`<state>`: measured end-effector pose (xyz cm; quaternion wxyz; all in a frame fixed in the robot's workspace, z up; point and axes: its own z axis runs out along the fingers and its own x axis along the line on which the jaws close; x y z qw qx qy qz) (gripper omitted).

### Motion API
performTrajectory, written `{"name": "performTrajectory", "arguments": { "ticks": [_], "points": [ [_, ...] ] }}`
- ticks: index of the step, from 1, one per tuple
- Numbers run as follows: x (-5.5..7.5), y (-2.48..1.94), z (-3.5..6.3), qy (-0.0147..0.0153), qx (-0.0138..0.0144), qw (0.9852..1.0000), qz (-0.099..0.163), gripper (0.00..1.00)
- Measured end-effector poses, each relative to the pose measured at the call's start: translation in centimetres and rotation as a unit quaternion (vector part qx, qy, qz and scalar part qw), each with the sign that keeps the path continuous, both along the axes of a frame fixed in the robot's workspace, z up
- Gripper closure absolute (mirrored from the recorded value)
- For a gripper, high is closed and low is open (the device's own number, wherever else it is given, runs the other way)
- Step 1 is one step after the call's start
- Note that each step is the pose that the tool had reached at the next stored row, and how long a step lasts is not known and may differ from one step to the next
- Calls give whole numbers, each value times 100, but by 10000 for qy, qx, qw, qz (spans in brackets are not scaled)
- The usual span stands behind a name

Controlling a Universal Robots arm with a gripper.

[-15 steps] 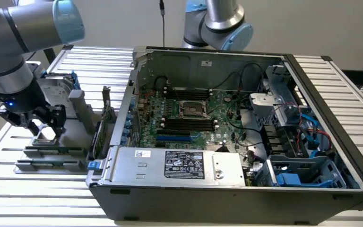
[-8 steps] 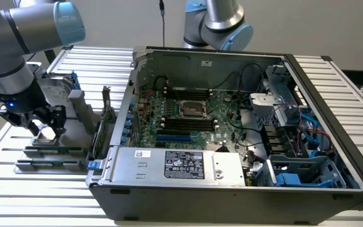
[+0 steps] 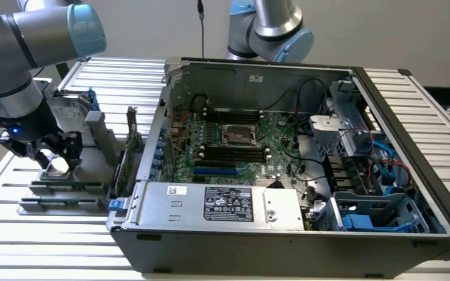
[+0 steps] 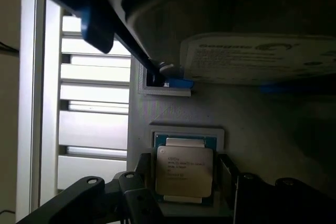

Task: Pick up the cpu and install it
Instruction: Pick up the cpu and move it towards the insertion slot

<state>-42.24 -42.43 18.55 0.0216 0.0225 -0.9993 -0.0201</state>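
One cpu (image 4: 185,170) is lying flat in its grey holder (image 4: 178,111), right between the fingers of the end effector (image 3: 51,155). The jaws are standing wide, straddling it without gripping, probably lining up on its edges. One hard drive (image 4: 262,59) is sitting just beyond. One open computer case (image 3: 287,257) is sitting well aside on the table (image 3: 436,88).

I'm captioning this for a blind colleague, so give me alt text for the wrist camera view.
A silver-topped cpu lies flat in a grey holder, with the open fingers of the gripper on either side of it. A labelled hard drive sits nearby, beside a slatted table.
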Motion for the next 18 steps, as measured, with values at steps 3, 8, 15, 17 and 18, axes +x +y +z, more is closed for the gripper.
{"name": "performTrajectory", "arguments": {
  "ticks": [3, 8, 15, 17, 18],
  "points": [
    [0, 0, -4, 1, 0, 10000, -1, 38],
    [0, 1, -3, 2, 0, 10000, -2, 45],
    [0, 1, 8, 2, 1, 10000, -2, 45],
    [0, 0, 20, 2, 0, 10000, -2, 45],
    [0, 0, 28, 3, 0, 10000, -2, 45]
  ]
}}
